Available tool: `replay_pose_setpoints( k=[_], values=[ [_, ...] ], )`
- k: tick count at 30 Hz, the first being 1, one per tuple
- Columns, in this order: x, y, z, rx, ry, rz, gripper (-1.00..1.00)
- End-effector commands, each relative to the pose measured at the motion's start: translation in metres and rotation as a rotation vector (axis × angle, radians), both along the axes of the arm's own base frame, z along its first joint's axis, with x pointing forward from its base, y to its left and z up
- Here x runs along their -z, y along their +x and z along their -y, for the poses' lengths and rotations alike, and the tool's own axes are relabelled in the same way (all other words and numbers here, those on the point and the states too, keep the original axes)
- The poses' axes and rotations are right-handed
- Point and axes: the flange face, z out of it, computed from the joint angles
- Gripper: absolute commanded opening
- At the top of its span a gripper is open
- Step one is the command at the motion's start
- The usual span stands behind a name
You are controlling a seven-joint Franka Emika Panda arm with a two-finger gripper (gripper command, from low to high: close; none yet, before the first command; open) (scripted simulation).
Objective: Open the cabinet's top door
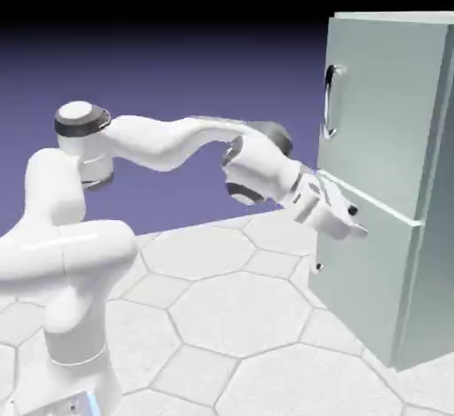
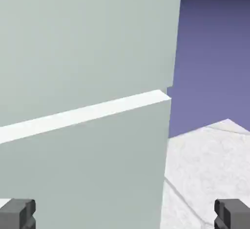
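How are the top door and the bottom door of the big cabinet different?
The top door is the taller one, while the bottom door is shorter. The top door has a long, curved silver handle; on the bottom door, only a small dark bit shows near the edge, too small to make out. Both are flat, pale grey-green and look closed.
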Motion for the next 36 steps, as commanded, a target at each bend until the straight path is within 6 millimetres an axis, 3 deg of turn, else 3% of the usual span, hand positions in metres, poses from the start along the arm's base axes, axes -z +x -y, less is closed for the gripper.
replay_pose_setpoints(
  k=[1,5,6,7,11,12,13,14,25,36],
  values=[
    [-0.017,-0.002,-0.019,-0.045,-0.018,0.058,0.00],
    [-0.084,-0.024,-0.103,-0.247,-0.082,0.295,0.00],
    [-0.090,-0.028,-0.112,-0.269,-0.088,0.319,0.00],
    [-0.090,-0.028,-0.112,-0.269,-0.088,0.319,0.00],
    [-0.090,0.022,-0.109,-0.269,-0.088,0.319,0.00],
    [-0.090,0.022,-0.109,-0.269,-0.088,0.319,0.00],
    [-0.090,0.022,-0.109,-0.269,-0.088,0.319,-1.00],
    [-0.090,0.022,-0.109,-0.269,-0.088,0.319,-1.00],
    [-0.090,-0.054,-0.057,-0.576,-0.038,0.332,-1.00],
    [-0.090,-0.105,0.005,-0.840,0.007,0.340,-1.00]
  ],
)
